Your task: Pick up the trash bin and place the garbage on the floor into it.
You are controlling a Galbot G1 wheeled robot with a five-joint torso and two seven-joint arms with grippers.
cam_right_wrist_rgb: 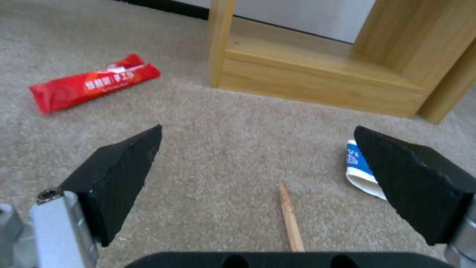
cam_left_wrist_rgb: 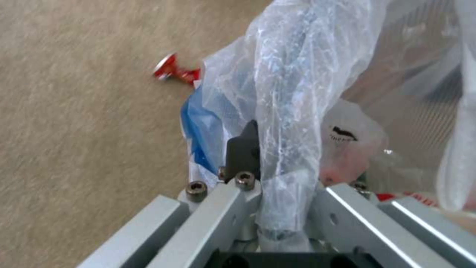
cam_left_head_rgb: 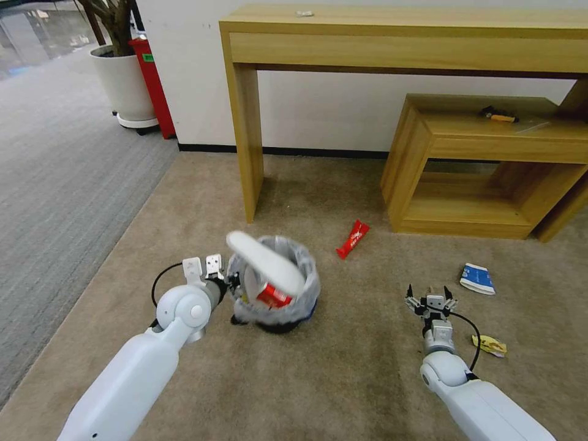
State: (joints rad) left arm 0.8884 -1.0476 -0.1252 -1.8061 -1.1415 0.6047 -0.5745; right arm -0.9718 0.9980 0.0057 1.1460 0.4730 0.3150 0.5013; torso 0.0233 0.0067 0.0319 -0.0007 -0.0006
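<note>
The trash bin [cam_left_head_rgb: 275, 288] sits near the middle of the beige floor [cam_left_head_rgb: 343, 380], already loaded: a white slipper [cam_left_head_rgb: 266, 262] pokes out over its rim and a crushed red-and-white cup [cam_left_head_rgb: 272, 297] lies inside. The left gripper [cam_left_wrist_rgb: 258, 175] is at the bin's nine o'clock, its jaws clenched on the rim with the crinkled bag liner [cam_left_wrist_rgb: 292, 93] pinched between them.

Off at the bin's three o'clock, well apart, the right gripper [cam_left_head_rgb: 432, 300] hangs low over the carpet, jaws spread wide and holding nothing. Litter left on the floor: a red wrapper [cam_left_head_rgb: 353, 239] at about two o'clock from the bin, a blue-white carton [cam_left_head_rgb: 478, 278] and a yellow wrapper [cam_left_head_rgb: 490, 345] beyond the right gripper.

I'd say the step in hand is another pickup. To do it well, the left arm should hold the bin steady and level so the slipper doesn't tip out, while the right gripper reaches down to the wooden stick and closes across its narrow side, pressing lightly into the carpet.

The right wrist view shows a wooden stick [cam_right_wrist_rgb: 290, 219] lying between the open jaws, with the carton just by the right one. The left wrist view shows how the liner bunches in the grip. The head view adds the wooden bench [cam_left_head_rgb: 404, 37] against the wall.
</note>
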